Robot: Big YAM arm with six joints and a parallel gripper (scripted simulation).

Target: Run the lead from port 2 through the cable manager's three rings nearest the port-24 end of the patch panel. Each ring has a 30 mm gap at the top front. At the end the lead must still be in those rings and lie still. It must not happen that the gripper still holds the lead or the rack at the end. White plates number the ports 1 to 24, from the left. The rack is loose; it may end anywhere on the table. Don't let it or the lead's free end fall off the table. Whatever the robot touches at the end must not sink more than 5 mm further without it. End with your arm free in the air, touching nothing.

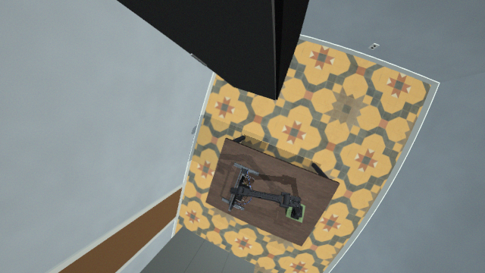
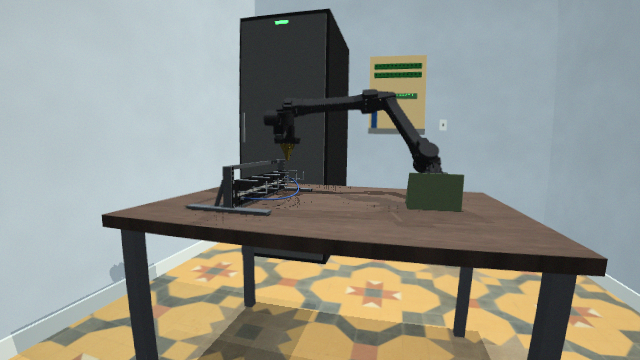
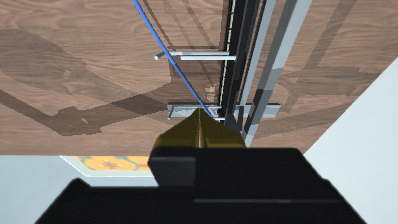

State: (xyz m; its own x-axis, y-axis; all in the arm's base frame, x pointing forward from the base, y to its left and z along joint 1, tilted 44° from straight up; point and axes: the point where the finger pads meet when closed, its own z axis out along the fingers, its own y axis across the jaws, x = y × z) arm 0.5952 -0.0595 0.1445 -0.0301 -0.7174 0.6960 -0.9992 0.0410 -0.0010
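Observation:
The loose rack [image 2: 252, 187] with the patch panel and cable manager stands at the far left of the table; it also shows in the overhead view [image 1: 240, 187]. The blue lead [image 2: 280, 196] loops low on the table in front of the rings. In the wrist view the lead [image 3: 175, 65] runs over a white ring [image 3: 200, 55] and passes out of sight below my fingertips. My gripper [image 2: 287, 155] points down just above the rack's top rail, near its far end. Its yellow fingers [image 3: 200, 114] are pressed together with nothing between them. Port numbers are too small to read.
The arm's green base block [image 2: 434, 191] sits at the right back of the table. A tall black cabinet [image 2: 292, 95] stands behind the table. The table's edge lies close behind the rack in the wrist view [image 3: 350, 125].

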